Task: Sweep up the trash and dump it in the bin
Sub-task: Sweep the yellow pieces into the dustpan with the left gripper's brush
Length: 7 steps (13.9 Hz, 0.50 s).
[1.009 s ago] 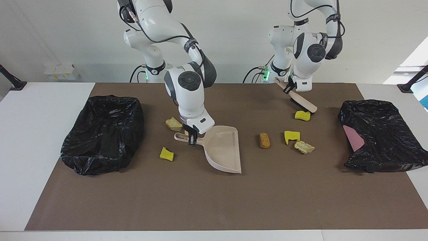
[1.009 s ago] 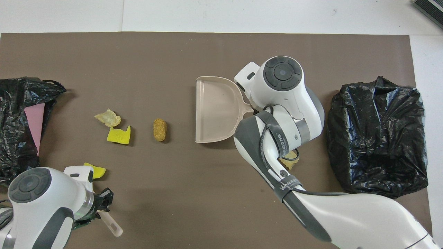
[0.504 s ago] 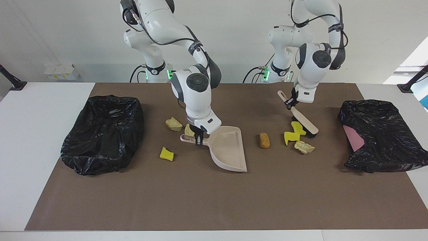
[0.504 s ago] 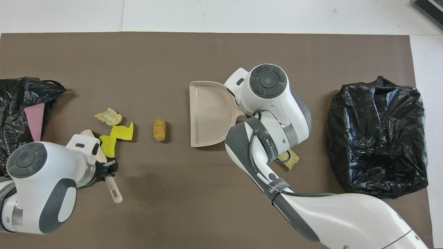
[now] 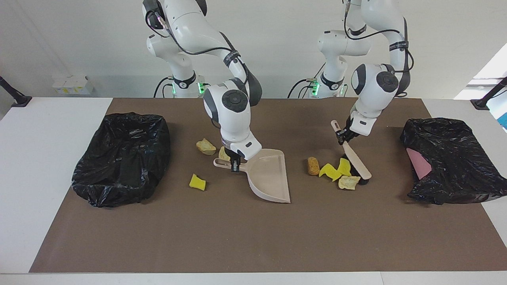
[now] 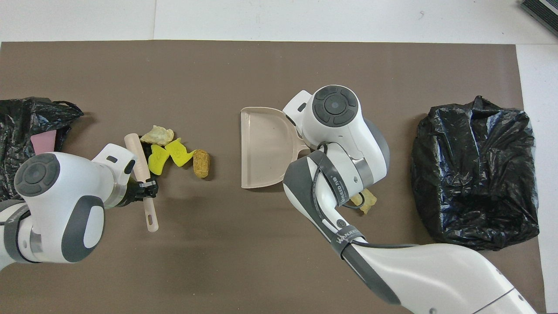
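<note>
Brush (image 5: 355, 158) clamped in left tool (image 5: 341, 136), bristles against scraps (image 5: 335, 171); dustpan (image 5: 266, 175) handle clamped in right tool (image 5: 235, 163).

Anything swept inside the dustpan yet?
No. The dustpan is bare in both views; four scraps sit bunched against the brush, short of the pan's mouth. The right pincer covers part of the handle only, so none of the tray is covered.
</note>
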### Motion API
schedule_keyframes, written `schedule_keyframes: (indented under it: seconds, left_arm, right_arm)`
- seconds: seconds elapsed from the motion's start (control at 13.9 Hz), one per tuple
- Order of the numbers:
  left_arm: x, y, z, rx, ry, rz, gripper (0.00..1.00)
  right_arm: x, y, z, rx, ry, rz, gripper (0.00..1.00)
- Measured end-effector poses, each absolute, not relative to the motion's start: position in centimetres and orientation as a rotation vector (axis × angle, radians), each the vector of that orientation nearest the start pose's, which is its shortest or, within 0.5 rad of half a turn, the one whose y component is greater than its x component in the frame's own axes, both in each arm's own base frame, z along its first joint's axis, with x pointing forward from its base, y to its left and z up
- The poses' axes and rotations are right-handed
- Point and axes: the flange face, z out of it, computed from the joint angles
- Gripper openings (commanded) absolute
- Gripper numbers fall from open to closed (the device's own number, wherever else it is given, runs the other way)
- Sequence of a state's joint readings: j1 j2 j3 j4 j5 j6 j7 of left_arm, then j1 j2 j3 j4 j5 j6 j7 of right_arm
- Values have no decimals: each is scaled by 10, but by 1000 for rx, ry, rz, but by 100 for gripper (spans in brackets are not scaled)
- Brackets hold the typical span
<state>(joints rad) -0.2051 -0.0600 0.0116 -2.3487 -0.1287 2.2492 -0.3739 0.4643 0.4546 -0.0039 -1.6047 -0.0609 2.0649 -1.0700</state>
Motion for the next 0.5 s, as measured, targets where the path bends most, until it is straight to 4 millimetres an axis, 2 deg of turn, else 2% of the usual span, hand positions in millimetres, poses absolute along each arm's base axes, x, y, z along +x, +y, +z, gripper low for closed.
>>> schedule_keyframes:
  seconds: [0.22, 0.5]
  left_arm:
    - [484, -128, 343, -3253, -337, 79, 0]
    - [487, -183, 342, -3326, -279, 86, 0]
  right_arm:
    - [610, 299, 367, -2273, -2247, 18, 0]
    - [610, 299, 367, -2273, -2247, 18, 0]
